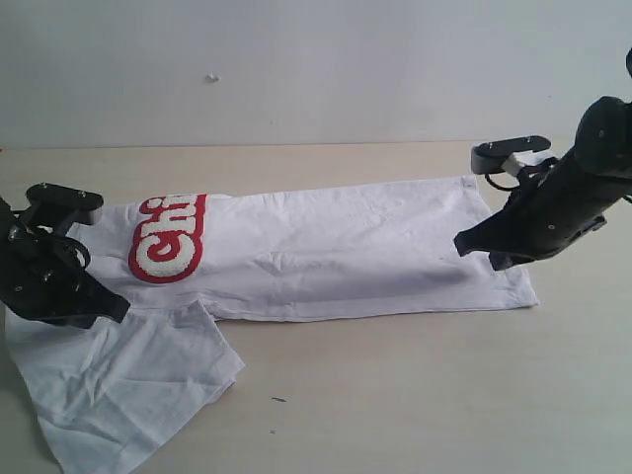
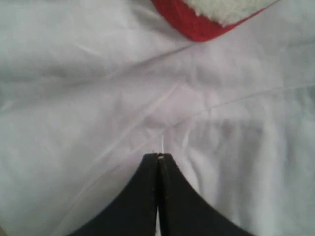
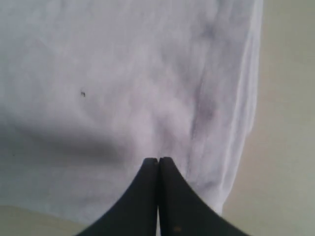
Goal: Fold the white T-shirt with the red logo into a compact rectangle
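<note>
The white T-shirt lies flat across the table as a long band, with one part spread out toward the front left. Its red logo shows at the left end, partly folded under. My left gripper is shut, its tip low on the cloth just in front of the logo. In the left wrist view the shut gripper points at creased fabric below the logo's edge. My right gripper is shut over the shirt's right end. In the right wrist view this gripper hangs above the fabric near its hem.
The pale wooden table runs on in front of the shirt and to its right, with a small dark speck on it. A plain white wall stands behind. Bare table shows beside the hem.
</note>
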`<state>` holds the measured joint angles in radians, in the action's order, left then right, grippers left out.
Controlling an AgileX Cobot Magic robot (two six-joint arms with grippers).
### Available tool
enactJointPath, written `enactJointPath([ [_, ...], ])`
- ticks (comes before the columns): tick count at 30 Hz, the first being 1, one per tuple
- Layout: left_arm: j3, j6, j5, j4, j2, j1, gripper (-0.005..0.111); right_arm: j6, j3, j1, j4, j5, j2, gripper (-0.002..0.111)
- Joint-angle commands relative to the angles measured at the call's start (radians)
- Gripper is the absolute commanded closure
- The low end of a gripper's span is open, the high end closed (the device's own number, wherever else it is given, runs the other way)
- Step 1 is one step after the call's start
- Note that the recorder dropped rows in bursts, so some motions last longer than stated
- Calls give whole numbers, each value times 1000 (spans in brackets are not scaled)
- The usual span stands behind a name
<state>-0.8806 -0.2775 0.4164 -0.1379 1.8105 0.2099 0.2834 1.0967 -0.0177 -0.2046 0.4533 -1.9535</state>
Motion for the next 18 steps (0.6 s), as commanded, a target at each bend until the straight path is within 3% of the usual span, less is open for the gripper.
enactJointPath([
  [1, -6, -5, -45, -12, 0, -2, 107, 0, -12, 1, -2, 36, -18, 108],
  [10, -37, -5, -55, -12, 0, -2, 107, -19, -172, 1, -1, 0, 3, 108],
  [18, -44, -13, -46, -15, 0, -2, 107, -24, -202, 1, -9, -13, 136, 108],
])
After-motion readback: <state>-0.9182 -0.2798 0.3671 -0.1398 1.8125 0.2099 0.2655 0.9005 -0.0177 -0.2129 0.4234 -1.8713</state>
